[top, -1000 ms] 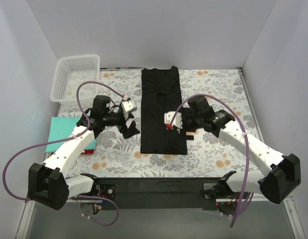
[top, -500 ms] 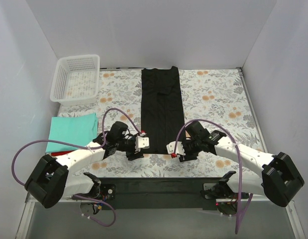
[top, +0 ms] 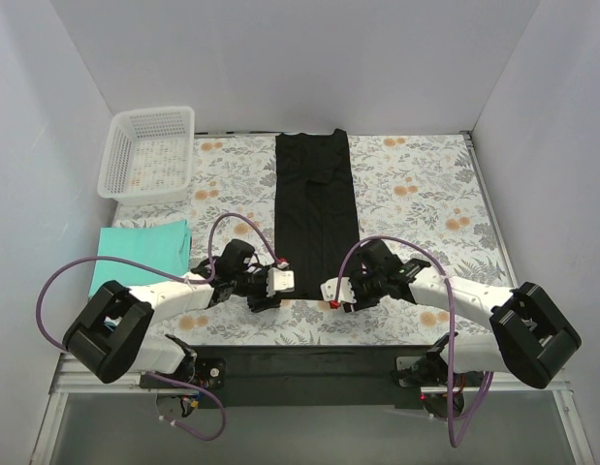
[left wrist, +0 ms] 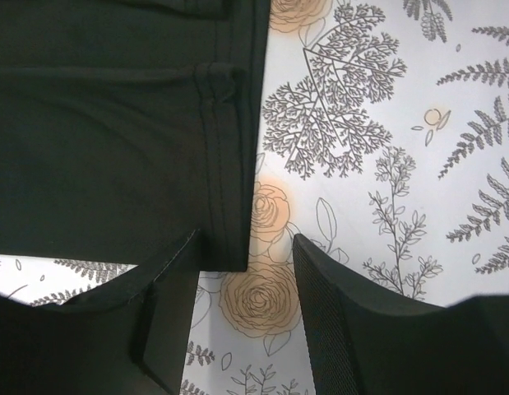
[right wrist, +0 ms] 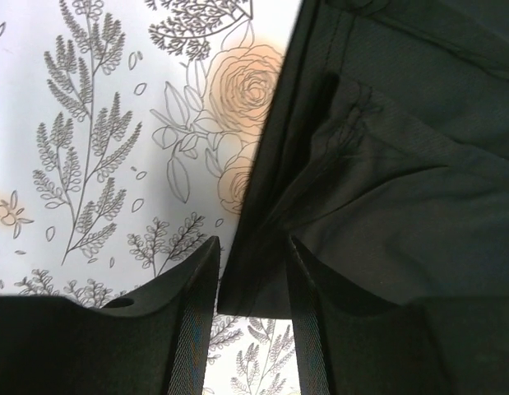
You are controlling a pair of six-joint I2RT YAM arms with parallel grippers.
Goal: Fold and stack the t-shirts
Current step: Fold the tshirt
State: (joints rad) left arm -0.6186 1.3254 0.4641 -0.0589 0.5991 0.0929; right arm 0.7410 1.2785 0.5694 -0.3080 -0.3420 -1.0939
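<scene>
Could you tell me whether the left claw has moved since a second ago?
Yes: the left claw drew back along the black t-shirt, from mid-length to its near-left corner.

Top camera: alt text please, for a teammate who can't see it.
A black shirt, folded into a long strip, lies down the middle of a flowered table, with the left claw and right claw at its near edge. A teal shirt sits at the left and a white basket at the far left.
</scene>
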